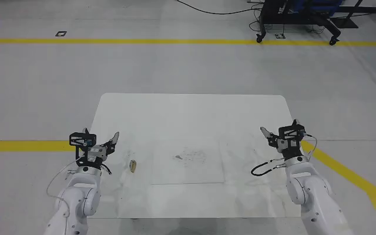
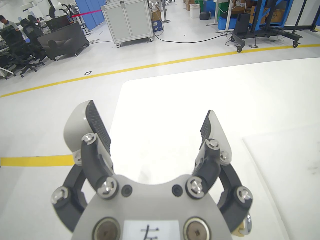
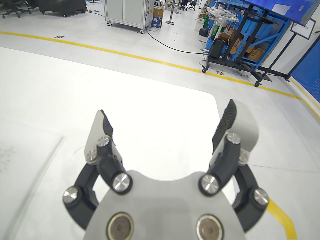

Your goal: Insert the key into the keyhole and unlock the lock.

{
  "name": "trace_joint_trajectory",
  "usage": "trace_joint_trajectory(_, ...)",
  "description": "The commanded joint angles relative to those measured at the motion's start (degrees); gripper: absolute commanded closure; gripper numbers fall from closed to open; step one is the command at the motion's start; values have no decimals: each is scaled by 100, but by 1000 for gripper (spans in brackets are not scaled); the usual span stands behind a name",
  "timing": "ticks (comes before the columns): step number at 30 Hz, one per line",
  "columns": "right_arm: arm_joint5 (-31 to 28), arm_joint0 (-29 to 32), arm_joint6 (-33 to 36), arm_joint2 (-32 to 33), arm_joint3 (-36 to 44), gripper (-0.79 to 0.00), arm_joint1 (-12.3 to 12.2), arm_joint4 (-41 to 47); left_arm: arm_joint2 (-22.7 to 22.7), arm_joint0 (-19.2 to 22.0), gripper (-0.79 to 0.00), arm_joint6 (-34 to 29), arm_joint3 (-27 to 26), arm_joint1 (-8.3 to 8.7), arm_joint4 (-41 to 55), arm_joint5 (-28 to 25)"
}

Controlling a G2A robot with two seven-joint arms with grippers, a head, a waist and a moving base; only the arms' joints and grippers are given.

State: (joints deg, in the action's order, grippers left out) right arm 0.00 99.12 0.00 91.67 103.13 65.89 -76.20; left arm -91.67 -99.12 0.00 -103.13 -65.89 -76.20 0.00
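Note:
A small brass padlock (image 1: 133,166) lies on the white table (image 1: 194,111) near its left front, just right of my left gripper (image 1: 101,139). A bit of the padlock (image 2: 243,228) peeks out beside the left gripper's body in the left wrist view. My left gripper (image 2: 150,123) hangs open over the table's left edge, nothing between its ribbed pads (image 2: 98,125). My right gripper (image 1: 281,132) sits over the table's right side, also open and empty (image 3: 167,123). I cannot make out a key.
A thin white mat (image 1: 188,161) with faint smudges covers the table's front middle. Yellow floor lines (image 1: 176,41) run behind and beside the table. A wheeled black and blue rack (image 1: 299,17) stands far back right.

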Motion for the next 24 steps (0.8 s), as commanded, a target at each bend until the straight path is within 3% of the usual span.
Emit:
trace_joint_trajectory(1, -135, -19, 12, -98, 45, -785, -1, -91, 0, 0, -785, 0, 0, 0, 0, 0)
trace_joint_trajectory(10, -1316, -924, 420, -2077, -61, -785, 137, -1044, 0, 0, -785, 0, 0, 0, 0, 0)
trace_joint_trajectory(24, -1304, -1098, 590, -2165, -189, -785, 157, -1076, 0, 0, -785, 0, 0, 0, 0, 0)
